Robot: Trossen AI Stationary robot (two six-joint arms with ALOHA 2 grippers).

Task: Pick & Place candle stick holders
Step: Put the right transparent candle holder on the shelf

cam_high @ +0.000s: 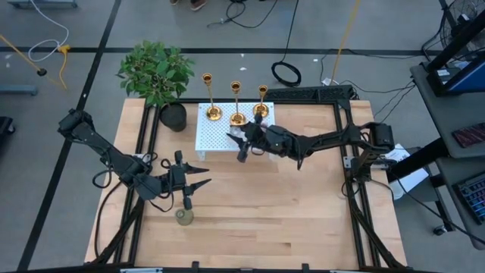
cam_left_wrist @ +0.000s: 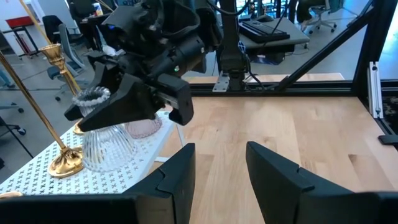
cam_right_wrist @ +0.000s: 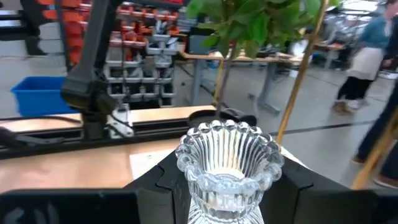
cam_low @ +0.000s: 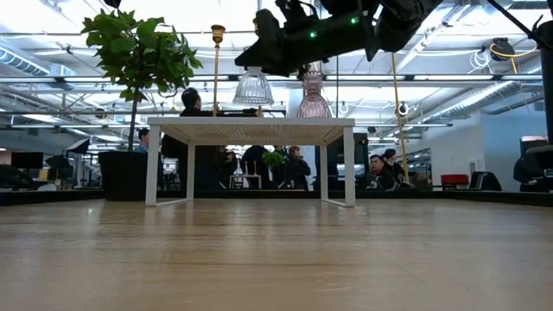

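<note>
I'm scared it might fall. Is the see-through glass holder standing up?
Yes, upright. The clear holder is held just above the white perforated stand, rim up, between the right gripper fingers.

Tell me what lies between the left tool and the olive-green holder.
Nothing: in the high view only bare wood separates the left tool from the olive-green holder.

Three slim gold candlesticks [cam_high: 236, 102] stand upright in a row along the 12 o'clock edge of the white stand. A clear ribbed glass holder [cam_left_wrist: 107, 138] is held upright just above the stand near its 6 o'clock edge, with a pink holder [cam_left_wrist: 144, 127] just beside it. An olive-green holder [cam_high: 185, 218] sits alone on the table toward 7 o'clock.
</note>
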